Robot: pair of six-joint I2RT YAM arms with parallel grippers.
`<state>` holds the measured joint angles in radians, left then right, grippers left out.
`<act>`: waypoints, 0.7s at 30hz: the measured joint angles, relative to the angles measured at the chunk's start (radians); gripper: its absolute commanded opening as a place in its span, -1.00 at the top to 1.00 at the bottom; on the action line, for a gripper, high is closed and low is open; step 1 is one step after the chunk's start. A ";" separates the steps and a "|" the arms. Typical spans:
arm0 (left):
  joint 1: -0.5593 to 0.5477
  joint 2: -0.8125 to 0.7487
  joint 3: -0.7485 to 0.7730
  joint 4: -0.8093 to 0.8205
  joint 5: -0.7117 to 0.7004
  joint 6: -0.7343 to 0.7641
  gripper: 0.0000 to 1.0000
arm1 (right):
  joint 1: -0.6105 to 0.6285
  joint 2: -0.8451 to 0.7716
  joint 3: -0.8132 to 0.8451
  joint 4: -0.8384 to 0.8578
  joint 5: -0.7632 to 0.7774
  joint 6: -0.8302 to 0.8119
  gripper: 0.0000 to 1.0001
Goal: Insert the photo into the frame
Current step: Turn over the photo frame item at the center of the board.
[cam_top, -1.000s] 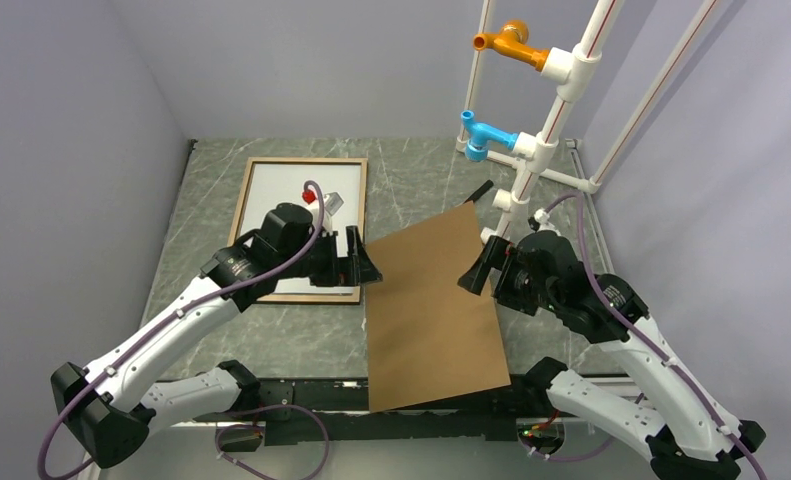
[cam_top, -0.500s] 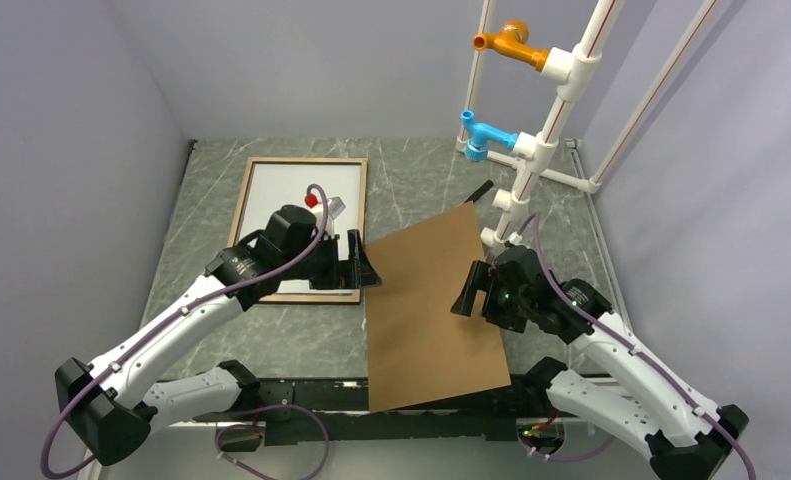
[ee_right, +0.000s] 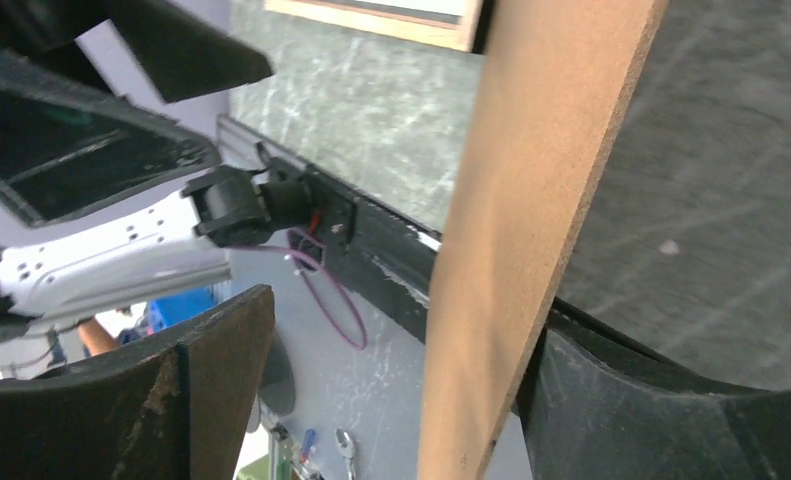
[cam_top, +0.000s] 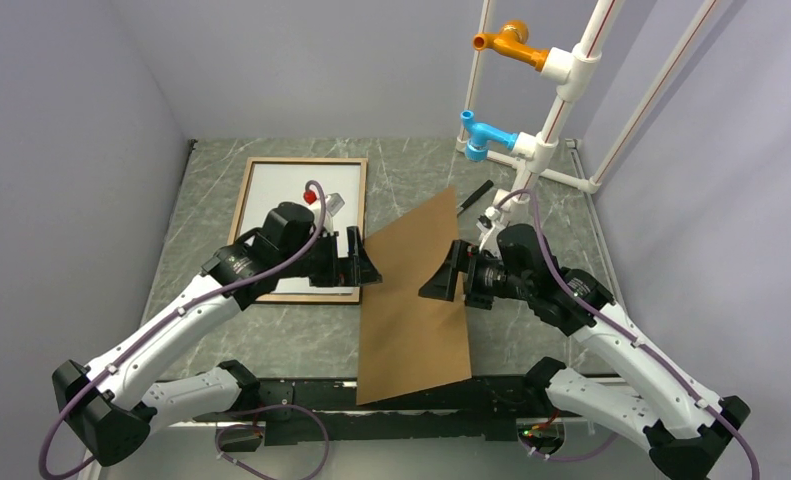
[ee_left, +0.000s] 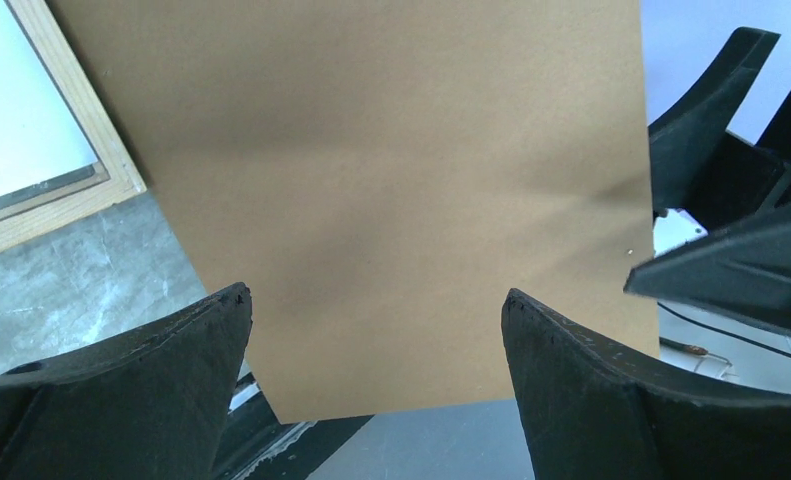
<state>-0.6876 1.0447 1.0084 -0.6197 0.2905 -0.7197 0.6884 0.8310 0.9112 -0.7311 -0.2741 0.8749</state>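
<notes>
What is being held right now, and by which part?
Nothing is clamped: the right end effector straddles the brown backing board's right edge with a gap; the left end effector is open, empty.

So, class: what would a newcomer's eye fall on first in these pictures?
A big brown backing board stands tilted up in the middle, its right edge inside the open right pincer. At the far right rises a white pipe rack with an orange fitting and a blue fitting.
</notes>
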 measured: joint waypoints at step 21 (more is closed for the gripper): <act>0.017 0.061 0.183 -0.012 0.047 -0.021 -0.99 | 0.334 0.129 0.020 0.364 0.003 0.031 -0.99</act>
<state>-0.6704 1.1061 1.1919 -0.6315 0.3378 -0.7410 1.0225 0.9596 0.9314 -0.3672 -0.2714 0.9058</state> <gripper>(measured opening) 0.994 0.991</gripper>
